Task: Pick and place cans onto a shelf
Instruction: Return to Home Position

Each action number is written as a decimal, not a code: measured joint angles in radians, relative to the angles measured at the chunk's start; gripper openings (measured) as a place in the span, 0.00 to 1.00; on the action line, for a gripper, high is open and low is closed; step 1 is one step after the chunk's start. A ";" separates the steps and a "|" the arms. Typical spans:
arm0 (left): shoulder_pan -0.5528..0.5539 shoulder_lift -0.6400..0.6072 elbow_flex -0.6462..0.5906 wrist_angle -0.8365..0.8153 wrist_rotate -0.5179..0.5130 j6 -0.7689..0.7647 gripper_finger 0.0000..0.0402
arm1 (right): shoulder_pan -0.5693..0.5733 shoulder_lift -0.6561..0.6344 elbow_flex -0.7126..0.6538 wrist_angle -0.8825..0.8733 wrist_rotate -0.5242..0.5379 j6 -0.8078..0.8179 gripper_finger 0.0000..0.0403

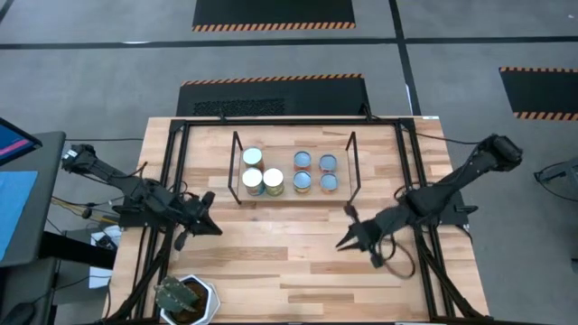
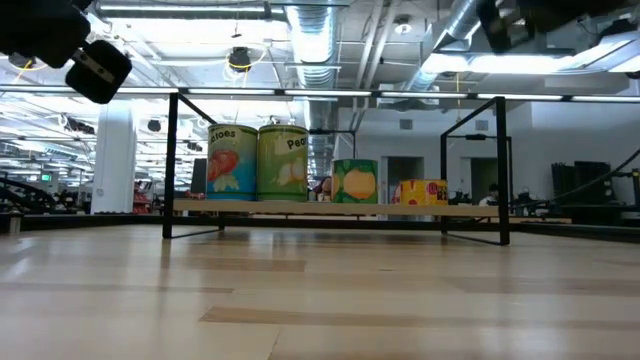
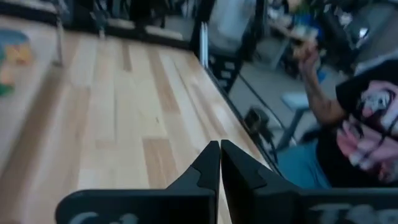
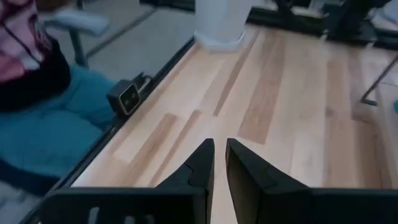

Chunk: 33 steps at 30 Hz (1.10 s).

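Several cans [image 1: 289, 171] with white, silvery or pale-blue tops stand upright on the low light-wood shelf [image 1: 293, 194] with black wire ends at the table's middle. The low view shows them on the shelf board [image 2: 340, 208], among them a tall green can [image 2: 283, 162] and a short yellow one [image 2: 420, 191]. My left gripper [image 1: 209, 226] is shut and empty over the table to the shelf's near left; its fingers show in the left wrist view [image 3: 220, 158]. My right gripper [image 1: 348, 242] is shut to a narrow slit and empty, to the shelf's near right; it also shows in the right wrist view [image 4: 220, 155].
A white hexagonal pot with a green plant [image 1: 188, 301] stands at the table's near left corner. A black frame [image 1: 172, 181] runs around the tabletop. A seated person [image 3: 360, 124] shows beyond the table's near edge, and also in the right wrist view [image 4: 37, 99].
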 joint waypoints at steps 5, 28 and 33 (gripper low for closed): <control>0.040 -0.126 -0.083 0.134 0.012 0.037 0.00 | -0.096 -0.133 -0.168 0.196 -0.095 0.002 0.17; 0.276 -0.445 -0.185 0.108 0.153 0.091 0.00 | -0.440 -0.549 -0.506 0.369 -0.337 0.057 0.17; 0.276 -0.445 -0.185 0.100 0.141 0.088 0.00 | -0.445 -0.649 -0.571 0.376 -0.359 0.074 0.17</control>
